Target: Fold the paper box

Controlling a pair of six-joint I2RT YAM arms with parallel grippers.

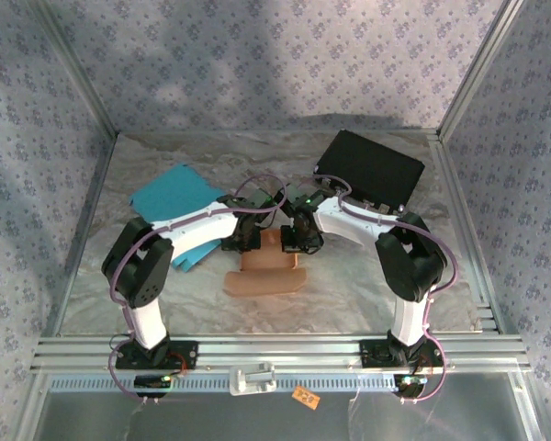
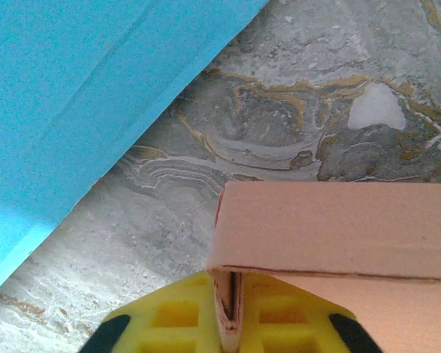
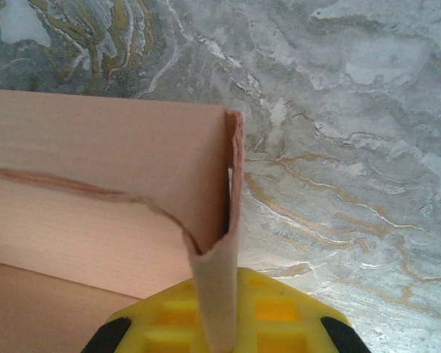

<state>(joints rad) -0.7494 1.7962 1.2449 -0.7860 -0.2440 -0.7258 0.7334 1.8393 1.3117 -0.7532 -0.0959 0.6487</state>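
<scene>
Top external: tan paper box (image 1: 262, 278), base flat; 2 walls upright

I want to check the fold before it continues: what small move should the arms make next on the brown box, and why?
Probably have the right gripper squeeze its corner flatter. It and the left gripper each pinch a corner of the box wall, but the right one's folded layers bow apart, while the left fold looks tighter.
</scene>
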